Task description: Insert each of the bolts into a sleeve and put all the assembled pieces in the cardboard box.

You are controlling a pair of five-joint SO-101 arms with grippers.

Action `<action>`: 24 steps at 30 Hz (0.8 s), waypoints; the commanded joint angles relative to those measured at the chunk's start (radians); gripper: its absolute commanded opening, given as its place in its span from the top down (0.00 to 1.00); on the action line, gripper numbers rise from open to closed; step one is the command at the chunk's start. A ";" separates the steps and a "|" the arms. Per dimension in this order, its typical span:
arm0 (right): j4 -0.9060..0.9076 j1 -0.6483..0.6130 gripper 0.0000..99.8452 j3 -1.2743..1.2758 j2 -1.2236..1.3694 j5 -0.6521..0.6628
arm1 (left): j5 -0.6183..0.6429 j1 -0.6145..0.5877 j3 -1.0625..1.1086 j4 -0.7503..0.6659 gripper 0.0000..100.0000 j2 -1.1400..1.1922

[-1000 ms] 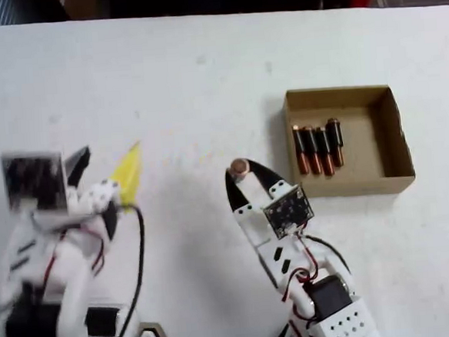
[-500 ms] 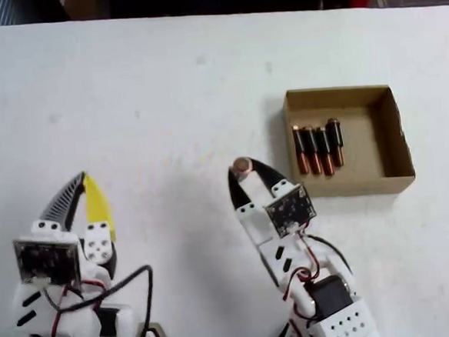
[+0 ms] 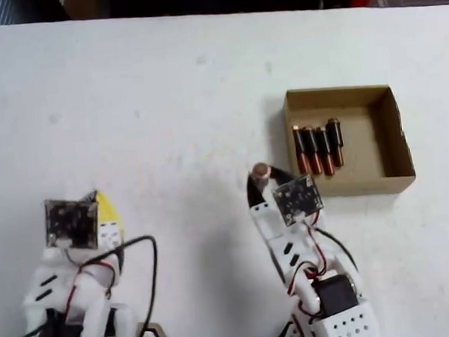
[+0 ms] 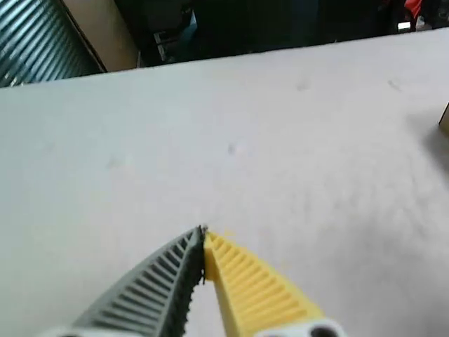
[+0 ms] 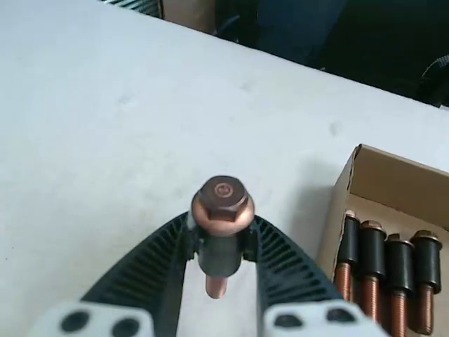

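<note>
Our assembled piece (image 5: 217,254), bolt in black sleeve, is clamped between the fingers of the right gripper (image 5: 221,226), long axis near upright, hex head up. We judge delivery is in hand: next it must travel toward two o'clock over the cardboard box (image 3: 339,92), beside four finished pieces (image 3: 318,148), then be released. The left gripper (image 4: 203,242), near nine o'clock, has fingers together on nothing.
</note>
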 commanded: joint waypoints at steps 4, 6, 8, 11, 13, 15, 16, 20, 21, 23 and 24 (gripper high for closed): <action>0.182 0.013 0.98 -0.184 -0.013 0.015 | 0.000 -0.012 0.103 0.002 0.98 -0.002; 0.214 0.013 0.98 -0.210 -0.013 0.015 | 0.000 -0.012 0.133 0.002 0.98 -0.002; 0.245 0.028 0.98 -0.244 -0.013 0.015 | -0.003 -0.012 0.175 0.002 0.98 -0.002; 0.274 0.084 0.98 -0.311 -0.013 0.015 | -0.002 -0.005 0.238 0.002 0.98 -0.002; 0.295 0.119 0.98 -0.361 -0.012 0.015 | 0.000 -0.004 0.261 0.002 0.98 -0.002; 0.315 0.142 0.98 -0.408 -0.012 0.017 | 0.000 -0.004 0.278 0.002 0.98 -0.002; 0.331 0.150 0.98 -0.433 -0.012 0.017 | 0.000 -0.004 0.288 0.002 0.98 -0.002; 0.406 0.157 0.98 -0.525 -0.010 0.017 | 0.000 -0.002 0.354 -0.005 0.98 -0.002; 0.424 0.159 0.98 -0.548 -0.010 0.017 | 0.000 -0.002 0.367 -0.005 0.98 -0.002; 0.460 0.159 0.98 -0.595 -0.010 0.017 | 0.000 -0.002 0.390 -0.006 0.98 -0.002; 0.473 0.159 0.98 -0.618 -0.010 0.017 | 0.000 -0.002 0.396 -0.006 0.98 -0.002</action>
